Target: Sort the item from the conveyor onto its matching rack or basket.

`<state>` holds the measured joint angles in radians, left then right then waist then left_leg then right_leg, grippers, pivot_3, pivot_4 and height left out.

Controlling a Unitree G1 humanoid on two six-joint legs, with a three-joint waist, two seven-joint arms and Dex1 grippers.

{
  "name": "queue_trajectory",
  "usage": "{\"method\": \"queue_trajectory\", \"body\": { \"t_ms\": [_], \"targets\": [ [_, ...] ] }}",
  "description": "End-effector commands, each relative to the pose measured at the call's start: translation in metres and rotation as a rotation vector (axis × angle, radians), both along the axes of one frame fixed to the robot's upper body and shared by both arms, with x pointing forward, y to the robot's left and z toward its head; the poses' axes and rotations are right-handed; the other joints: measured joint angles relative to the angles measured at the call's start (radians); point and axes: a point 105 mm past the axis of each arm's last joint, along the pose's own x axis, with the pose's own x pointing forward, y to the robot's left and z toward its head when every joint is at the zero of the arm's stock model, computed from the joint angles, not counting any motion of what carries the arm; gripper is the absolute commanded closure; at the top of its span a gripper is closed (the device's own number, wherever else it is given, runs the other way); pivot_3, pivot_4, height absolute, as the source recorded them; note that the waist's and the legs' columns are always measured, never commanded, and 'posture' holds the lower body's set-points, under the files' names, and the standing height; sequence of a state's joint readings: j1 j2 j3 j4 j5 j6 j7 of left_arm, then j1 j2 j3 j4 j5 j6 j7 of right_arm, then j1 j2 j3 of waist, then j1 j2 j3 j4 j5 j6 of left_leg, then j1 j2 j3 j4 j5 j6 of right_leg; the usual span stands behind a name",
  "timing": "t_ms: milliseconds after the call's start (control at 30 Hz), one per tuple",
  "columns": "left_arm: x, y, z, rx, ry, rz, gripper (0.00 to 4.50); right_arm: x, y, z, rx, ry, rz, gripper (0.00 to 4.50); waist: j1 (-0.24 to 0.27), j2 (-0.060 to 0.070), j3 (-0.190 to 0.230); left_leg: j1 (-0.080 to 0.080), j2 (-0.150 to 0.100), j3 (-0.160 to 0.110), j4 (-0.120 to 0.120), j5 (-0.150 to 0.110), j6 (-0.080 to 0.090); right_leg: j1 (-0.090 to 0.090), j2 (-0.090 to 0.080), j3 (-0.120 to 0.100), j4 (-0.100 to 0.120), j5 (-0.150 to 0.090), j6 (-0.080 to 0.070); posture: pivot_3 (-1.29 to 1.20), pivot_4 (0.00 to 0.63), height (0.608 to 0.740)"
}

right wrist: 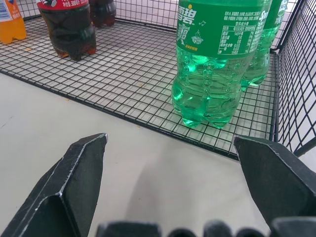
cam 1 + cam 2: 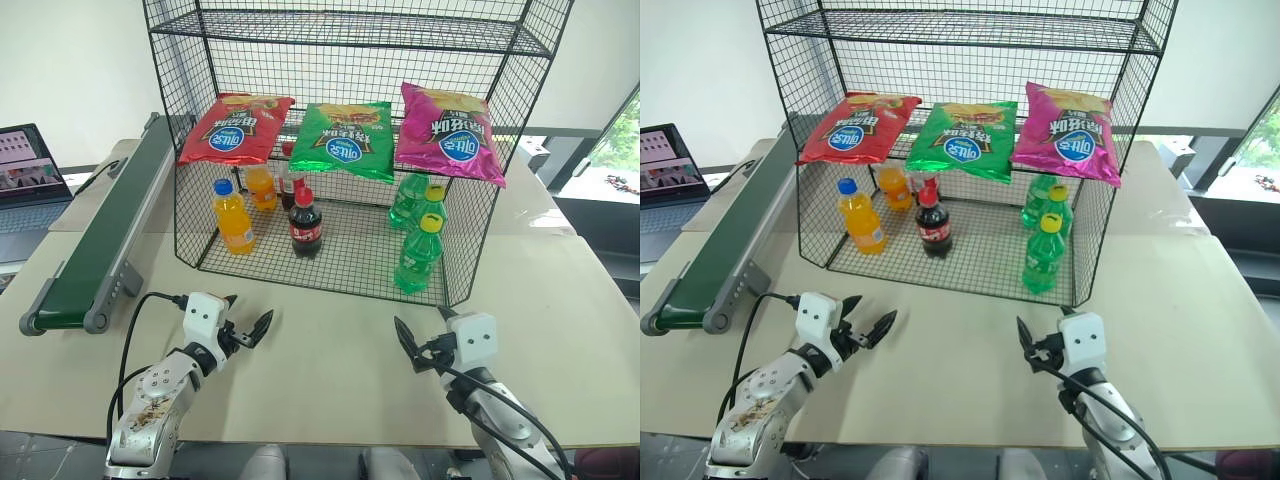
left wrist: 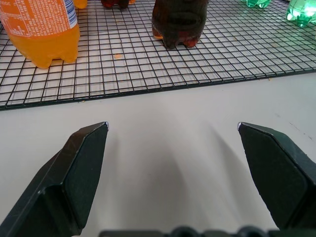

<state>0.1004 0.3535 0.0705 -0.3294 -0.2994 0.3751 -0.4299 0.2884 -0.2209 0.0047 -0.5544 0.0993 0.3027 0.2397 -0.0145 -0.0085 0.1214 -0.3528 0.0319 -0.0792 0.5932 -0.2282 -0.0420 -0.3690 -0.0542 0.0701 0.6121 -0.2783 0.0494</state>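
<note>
Standing beyond left tool [image 2: 250,322] — orange soda bottle [image 2: 232,217]

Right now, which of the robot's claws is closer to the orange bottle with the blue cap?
Left. The left gripper hangs open over the table just in front of the orange bottle on the rack. The right gripper, also open, sits across the table near the green bottles.

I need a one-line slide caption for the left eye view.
Open grippers before a rack with its orange soda bottle.
</note>
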Motion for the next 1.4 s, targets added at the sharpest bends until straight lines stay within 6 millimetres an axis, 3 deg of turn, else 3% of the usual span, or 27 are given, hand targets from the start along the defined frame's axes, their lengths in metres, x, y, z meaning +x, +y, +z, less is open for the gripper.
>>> {"method": "queue_trajectory", "body": {
  "t_ms": [33,133,500,1400],
  "targets": [
    [0.002,0.010,0.007,0.030,-0.024,0.047,0.00,-0.004,0.004,0.012,0.004,-0.054,0.016,0.01,0.000,0.000,0.000,0.000,0.000,0.000,0.000,0.000,0.000,0.000,0.000,0.000,0.000,0.000,0.000,0.00,0.150,0.738],
    [0.004,0.020,0.007,0.119,-0.070,0.112,0.00,-0.007,0.006,0.013,0.002,-0.055,0.019,0.01,0.000,0.000,0.000,0.000,0.000,0.000,0.000,0.000,0.000,0.000,0.000,0.000,0.000,0.000,0.000,0.00,0.150,0.738],
    [-0.002,0.013,0.014,0.042,-0.093,0.031,0.00,-0.003,0.009,0.020,-0.001,-0.069,0.023,0.01,0.000,0.000,0.000,0.000,0.000,0.000,0.000,0.000,0.000,0.000,0.000,0.000,0.000,0.000,0.000,0.00,0.150,0.738],
    [0.003,0.013,0.020,0.054,-0.113,0.016,0.00,0.002,0.010,0.020,0.014,-0.068,0.014,0.01,0.000,0.000,-0.001,0.000,0.000,0.000,0.000,0.000,0.000,0.000,0.000,0.000,0.000,0.000,0.000,0.00,0.150,0.738]
  ]
}}
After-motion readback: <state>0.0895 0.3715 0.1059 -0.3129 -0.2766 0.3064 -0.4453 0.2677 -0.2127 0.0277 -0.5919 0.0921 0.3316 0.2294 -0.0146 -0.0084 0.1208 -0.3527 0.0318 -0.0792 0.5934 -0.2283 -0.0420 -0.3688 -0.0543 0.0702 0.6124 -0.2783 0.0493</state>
